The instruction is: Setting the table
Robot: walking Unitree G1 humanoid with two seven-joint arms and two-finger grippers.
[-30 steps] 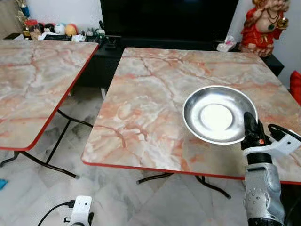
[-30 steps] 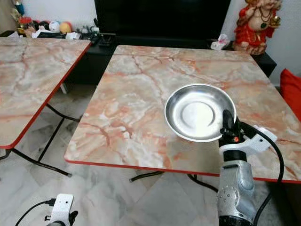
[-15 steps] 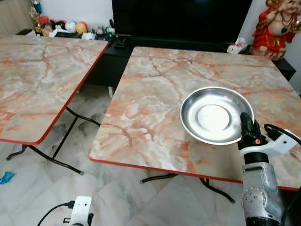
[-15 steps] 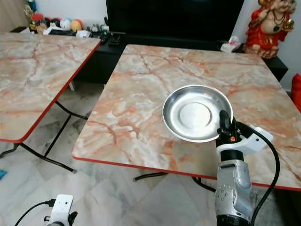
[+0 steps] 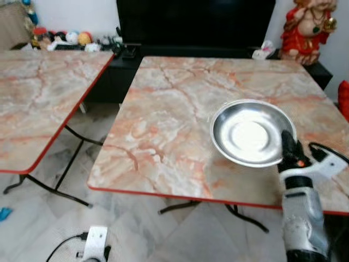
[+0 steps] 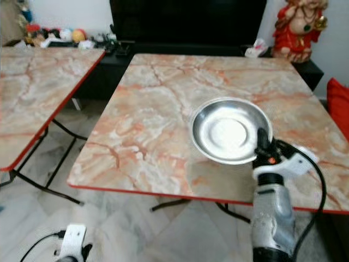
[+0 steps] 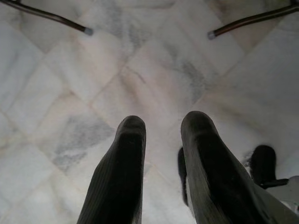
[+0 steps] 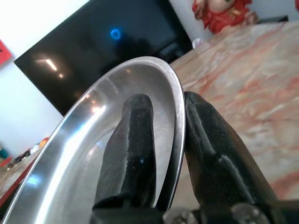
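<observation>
Steel plate (image 5: 252, 132): round, shallow, polished metal with a flat bright centre and a raised rolled rim. Position: over the near right part of the square table (image 5: 174, 109), held by its near edge; its underside is clear of the tabletop.

Right gripper (image 5: 289, 146): two long black matte fingers closed on the plate's rim, one finger (image 8: 131, 144) lying inside the bowl, the other against the outer side of the rim, as the right wrist view shows. Silver cylindrical forearm and a white bracket with a black cable trail behind it.

Left gripper (image 7: 161, 126): hangs low above the floor, its two ribbed black fingers slightly parted, nothing between them.

Square table: glossy marble-pattern top, peach with rust veins, red edge band, thin black tubular legs.

Second table (image 5: 38, 98): same finish, stands to the left, apart from the first.

Floor (image 7: 154, 74): pale grey-white marble tiles laid diagonally.

Television (image 5: 196, 24): large dark screen behind the tables.

Red figurine (image 5: 305, 30): glossy, at the far right.
</observation>
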